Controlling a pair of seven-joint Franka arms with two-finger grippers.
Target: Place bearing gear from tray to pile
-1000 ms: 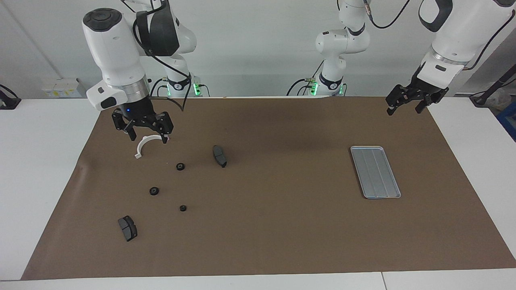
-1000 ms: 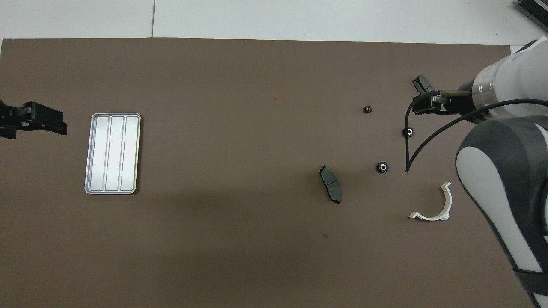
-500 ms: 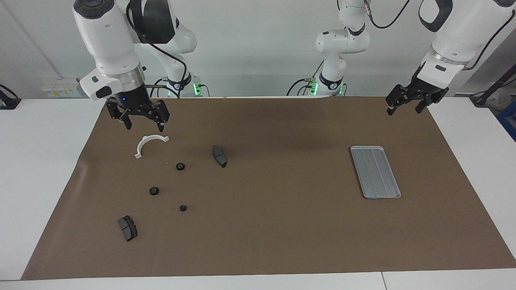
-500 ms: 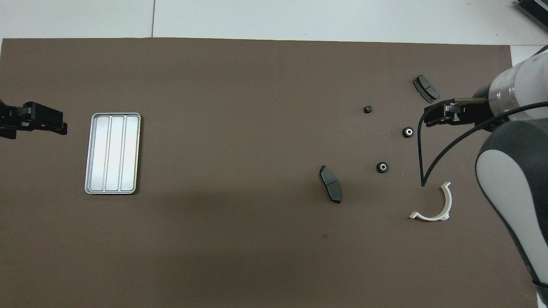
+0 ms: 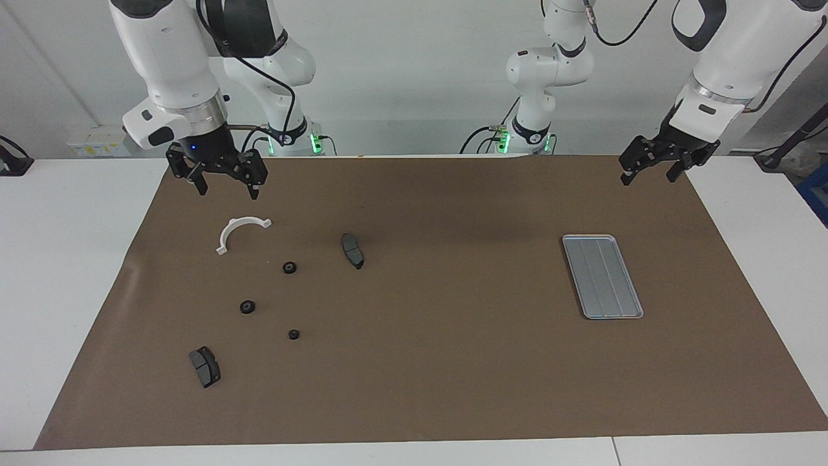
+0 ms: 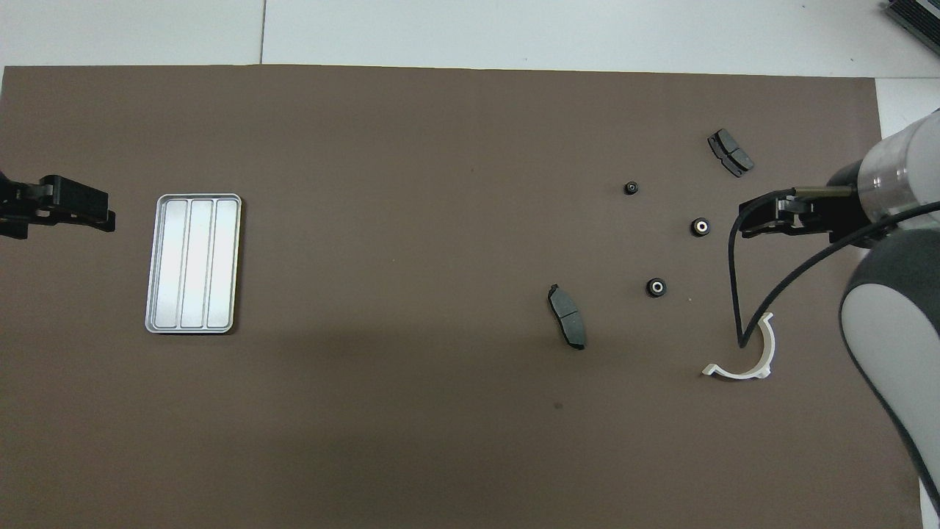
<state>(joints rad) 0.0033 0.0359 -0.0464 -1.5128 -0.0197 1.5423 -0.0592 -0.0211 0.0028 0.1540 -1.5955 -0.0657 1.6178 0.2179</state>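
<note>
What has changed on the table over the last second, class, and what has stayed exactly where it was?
The right claw, open and holding nothing, has risen and drawn back toward its base. The left claw waits unmoved, up over the mat's edge. The bracket, three gears, both brake pads and the empty tray stayed put.

3 bearing gears (image 5: 290,267) on mat (tray (image 5: 602,276) bare); both grippers raised, open.

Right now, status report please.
Right gripper open, empty, raised over the mat near the bracket. Left gripper open, waiting. Tray empty; three gears among the pile.
</note>
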